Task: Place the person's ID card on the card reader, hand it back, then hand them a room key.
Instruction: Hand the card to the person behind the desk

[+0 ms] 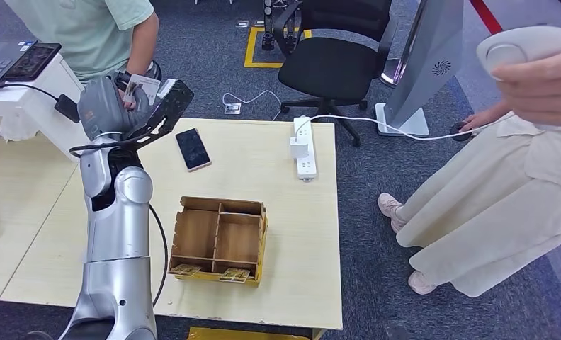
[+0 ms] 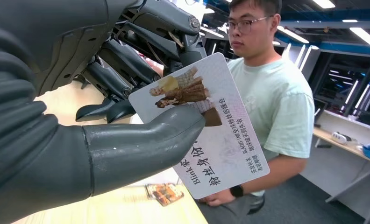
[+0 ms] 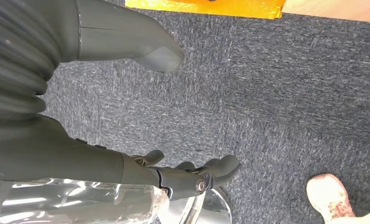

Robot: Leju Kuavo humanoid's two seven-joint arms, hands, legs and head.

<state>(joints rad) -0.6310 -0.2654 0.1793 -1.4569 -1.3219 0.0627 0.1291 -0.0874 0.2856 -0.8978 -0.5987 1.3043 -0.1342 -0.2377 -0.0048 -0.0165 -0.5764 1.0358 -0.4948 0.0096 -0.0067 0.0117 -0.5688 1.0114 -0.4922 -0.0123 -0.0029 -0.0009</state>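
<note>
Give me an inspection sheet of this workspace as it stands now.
Surface: light wooden table.
Job's things: ID card held up toward the seated person; wooden box with cards along its front edge.
Clutter: phone, power strip.
Hands: left hand grips the ID card; right hand hangs open over carpet.
Cables: white cord from the strip.
Surroundings: office chair, standing person.

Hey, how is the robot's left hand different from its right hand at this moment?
The left hand is raised above the table toward the seated person, while the right hand hangs over the carpet. The left hand pinches the ID card between thumb and fingers; the right hand holds nothing, its thumb and fingers apart. Both have a grey ribbed cover, a thick grey thumb and darker fingers.
</note>
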